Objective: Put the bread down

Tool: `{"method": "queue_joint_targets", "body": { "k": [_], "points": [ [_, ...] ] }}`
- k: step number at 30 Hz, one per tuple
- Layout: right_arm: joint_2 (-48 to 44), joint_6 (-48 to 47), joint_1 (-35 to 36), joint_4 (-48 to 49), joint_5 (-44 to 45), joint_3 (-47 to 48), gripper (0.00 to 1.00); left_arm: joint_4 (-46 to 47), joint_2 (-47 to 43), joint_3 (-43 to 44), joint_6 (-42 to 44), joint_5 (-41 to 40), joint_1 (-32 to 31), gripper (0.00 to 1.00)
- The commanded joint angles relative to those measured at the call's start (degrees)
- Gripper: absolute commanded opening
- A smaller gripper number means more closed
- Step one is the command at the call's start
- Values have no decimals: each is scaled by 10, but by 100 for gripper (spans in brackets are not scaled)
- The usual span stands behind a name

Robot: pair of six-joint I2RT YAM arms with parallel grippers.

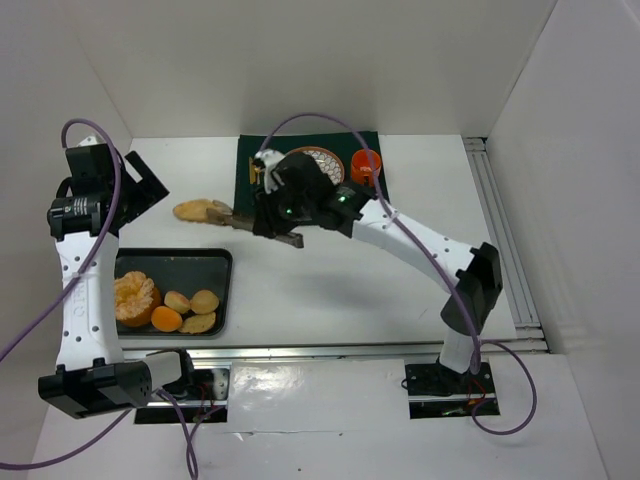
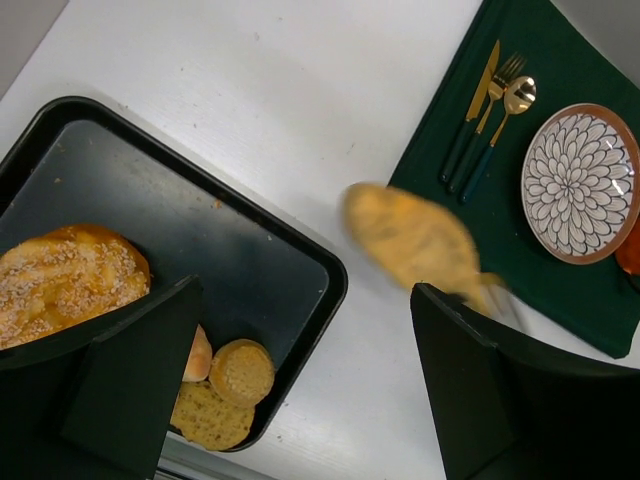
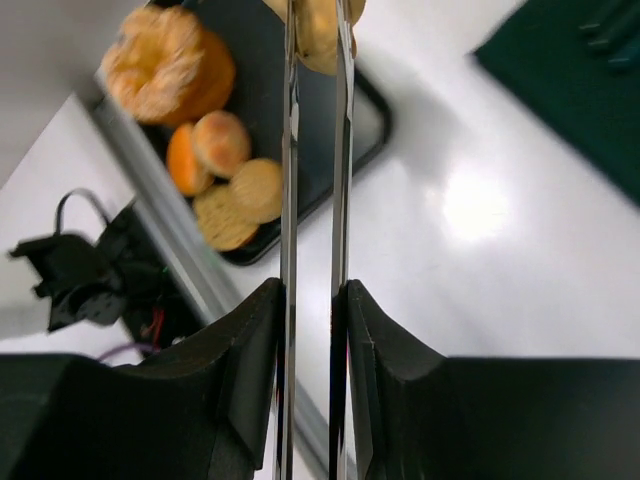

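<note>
Clamping tongs (image 3: 289,150), right gripper (image 3: 312,335) holds bread (image 1: 197,210) beside tray (image 1: 226,290); weak pinch could drop it. Left gripper (image 2: 305,372) splayed, empty.

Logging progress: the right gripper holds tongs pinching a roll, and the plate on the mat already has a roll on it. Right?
No: the plate on the mat has no roll on it, as the left wrist view shows. The right gripper does hold tongs pinching a roll.
</note>
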Motion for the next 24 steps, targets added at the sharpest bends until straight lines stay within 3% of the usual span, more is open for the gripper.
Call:
{"method": "queue_joint_targets", "body": {
  "k": [1, 11, 19, 21, 22, 24],
  "points": [
    [-27, -4, -37, 18, 56, -27, 27, 7, -2, 35, 3, -28, 4, 99],
    [-14, -31, -146, 49, 226, -46, 27, 29, 15, 22, -15, 15, 4, 98],
    [52, -31, -189, 67, 225, -57, 30, 29, 27, 27, -10, 26, 4, 98],
    [59, -31, -196, 72, 230, -64, 33, 29, 27, 33, -10, 26, 4, 96],
    [65, -31, -201, 79, 220, -64, 43, 29, 27, 33, -4, 26, 4, 95],
    [71, -24, -201, 71, 206, -53, 54, 23, 27, 39, 3, 26, 4, 95]
  ]
}}
